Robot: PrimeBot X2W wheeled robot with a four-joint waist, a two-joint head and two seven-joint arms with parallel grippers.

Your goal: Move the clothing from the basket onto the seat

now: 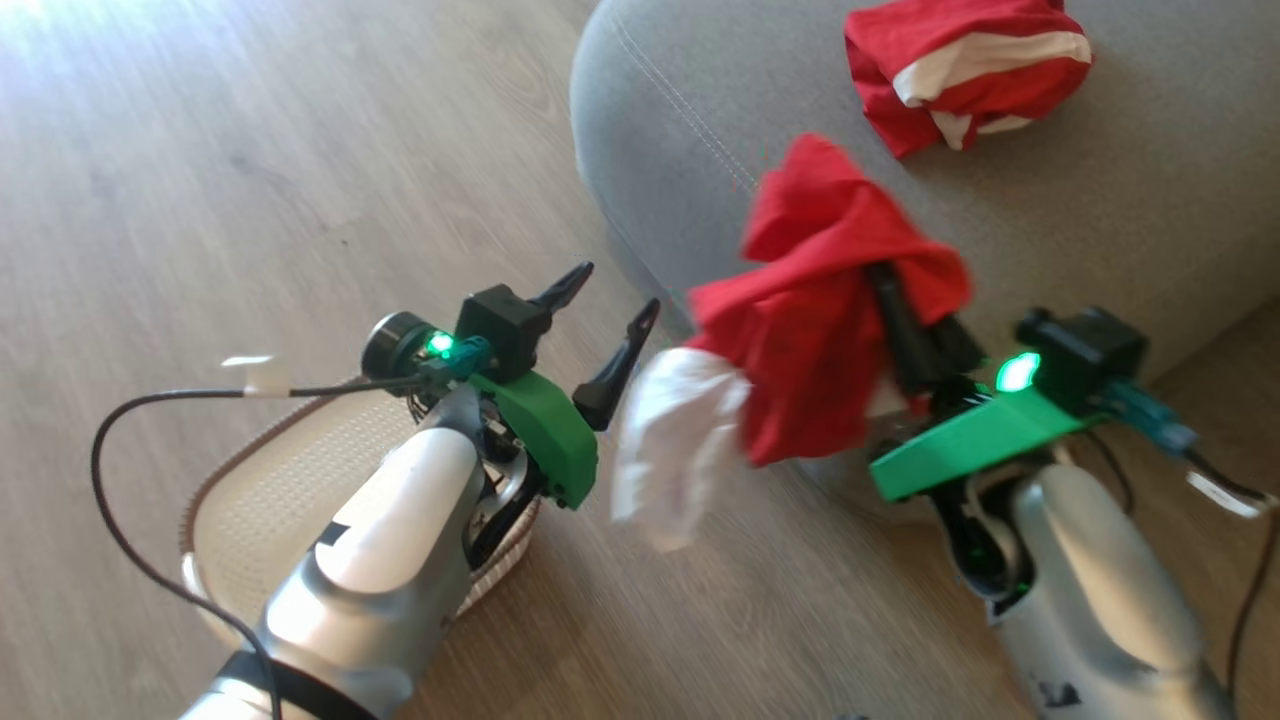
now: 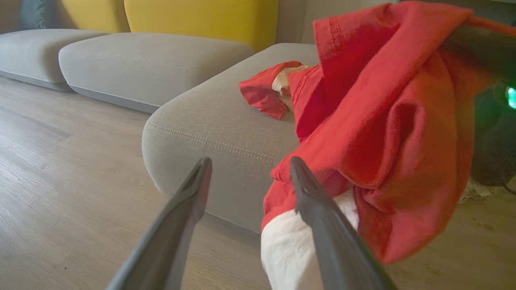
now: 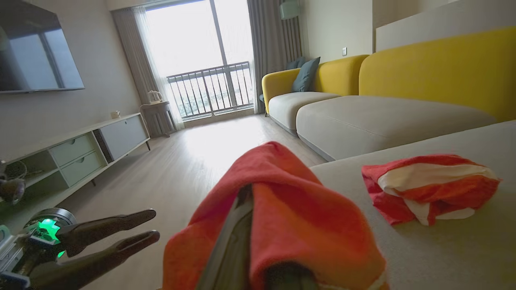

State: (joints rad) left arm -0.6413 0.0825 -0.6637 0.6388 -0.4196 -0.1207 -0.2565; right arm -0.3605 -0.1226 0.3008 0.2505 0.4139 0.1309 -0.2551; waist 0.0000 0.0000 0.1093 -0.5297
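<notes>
Clothing (image 1: 820, 330): two bright red fabric pieces, well apart from each other.
Held garment (image 2: 383, 121): red, stitched hem along its top edge, white section (image 1: 680, 460) hanging lowest. Draped and bunched over the right gripper (image 1: 885, 285), in the air beside the seat's rounded corner.
Second garment (image 1: 965, 75): crumpled heap lying on the seat (image 1: 1150, 200), red with a broad white stripe.
Right gripper: fingers closed, pinching the held garment; fabric hides most of both fingers.
Left gripper (image 1: 618, 287): fingers spread wide, nothing between them, tips just beside the hanging white section.
Contact with seat: head view is motion-blurred, so cannot tell whether the held garment brushes the cushion edge.
Basket (image 1: 270, 500): on the wood floor (image 1: 250, 150), partly under the left forearm; cream perforated inside, brown braided rim.
Head view extra: basket, both green wrist mounts with green lights lit.
Left wrist view extra: stitched seam along the seat edge, hem detail on the red fabric, yellow backrests (image 2: 201, 18) behind more grey cushions.
Right wrist view extra: room beyond, with wall TV (image 3: 36, 48), low cabinet (image 3: 80, 149), balcony door (image 3: 201, 52) with railing, kettle (image 3: 154, 96) on a side table, blue-grey cushion (image 3: 306, 74) on the sofa; left gripper at lower left.
Writing: white tag (image 1: 262, 375) on the left arm's cable, too blurred to read.
</notes>
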